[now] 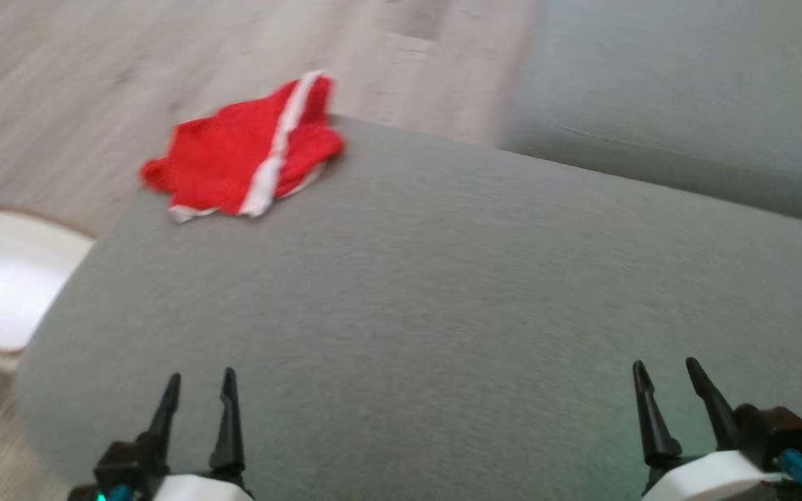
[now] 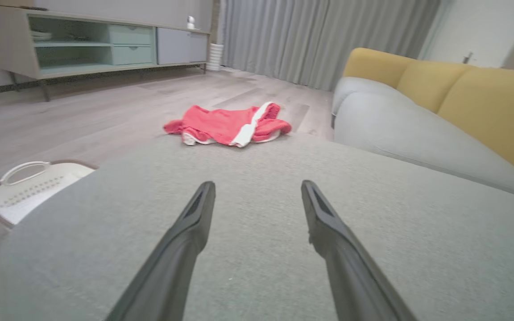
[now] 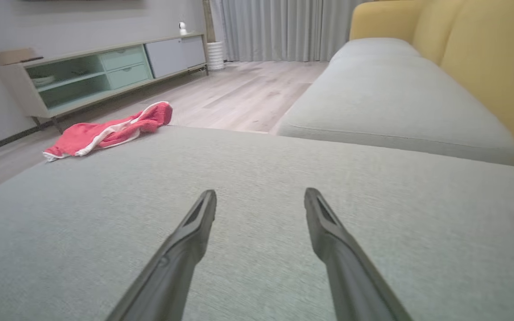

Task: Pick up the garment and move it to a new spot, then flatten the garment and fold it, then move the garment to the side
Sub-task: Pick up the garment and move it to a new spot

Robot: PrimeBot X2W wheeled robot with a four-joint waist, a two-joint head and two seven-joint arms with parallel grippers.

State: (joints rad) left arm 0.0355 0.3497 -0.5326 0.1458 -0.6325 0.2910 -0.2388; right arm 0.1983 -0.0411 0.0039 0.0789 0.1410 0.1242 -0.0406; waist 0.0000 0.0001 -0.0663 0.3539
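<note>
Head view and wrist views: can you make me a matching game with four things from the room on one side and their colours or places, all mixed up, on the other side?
Things:
1. garment
2. basket
3. sofa back
4. curtain

Colours and places:
a. yellow
b. white, standing on the floor
c. grey, hanging in folds
d. red with a white stripe

Right pairs: 1-d, 2-b, 3-a, 4-c.
</note>
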